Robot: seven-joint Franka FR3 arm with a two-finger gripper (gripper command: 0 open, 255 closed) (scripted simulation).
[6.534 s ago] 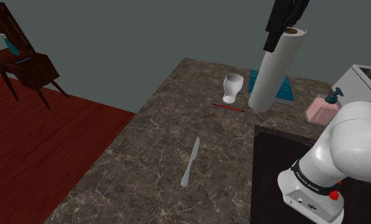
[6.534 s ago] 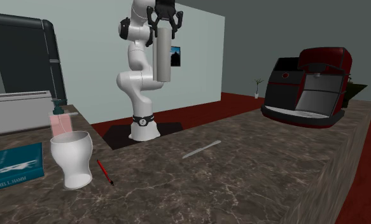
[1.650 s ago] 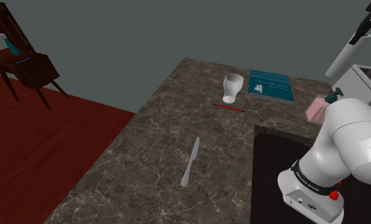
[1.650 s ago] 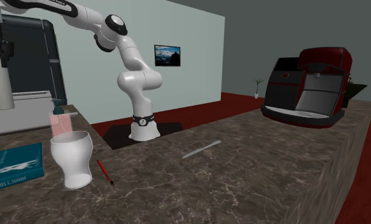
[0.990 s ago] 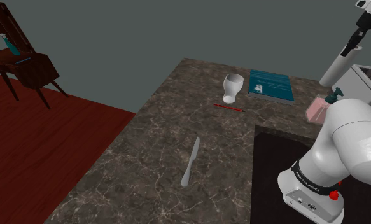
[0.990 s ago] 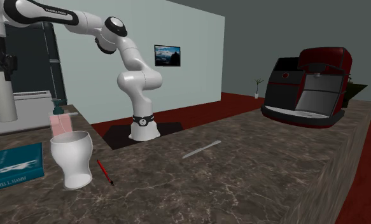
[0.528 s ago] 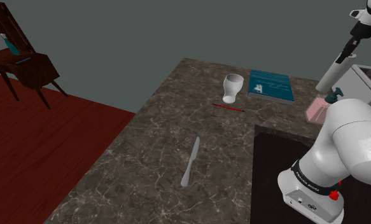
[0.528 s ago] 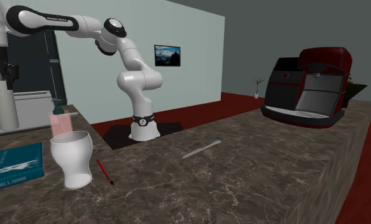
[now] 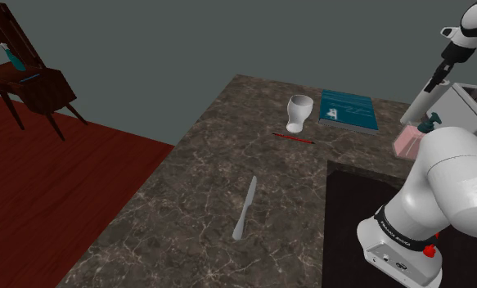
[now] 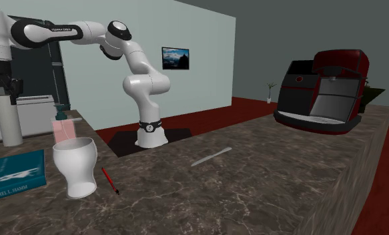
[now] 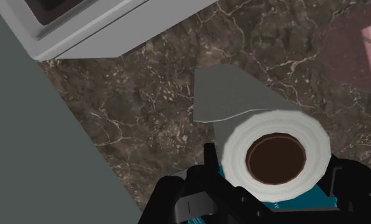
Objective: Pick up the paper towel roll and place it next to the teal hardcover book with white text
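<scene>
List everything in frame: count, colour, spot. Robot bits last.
paper towel roll: 1, white with brown core, upright in the hand, between book and boxy appliance
book: 1, teal, flat at the countertop's far end
cup: 1, white, beside the book
pencil: 1, red, just in front of the cup
knife: 1, grey, mid-countertop
soap dispenser: 1, pink with teal pump, by the boxy appliance
boxy appliance: 1, pale grey, countertop corner
coffee machine: 1, red and black, opposite end
countertop: 1, dark marbled
arm: 1, white
hand: 1, black, shut on the paper towel roll
</scene>
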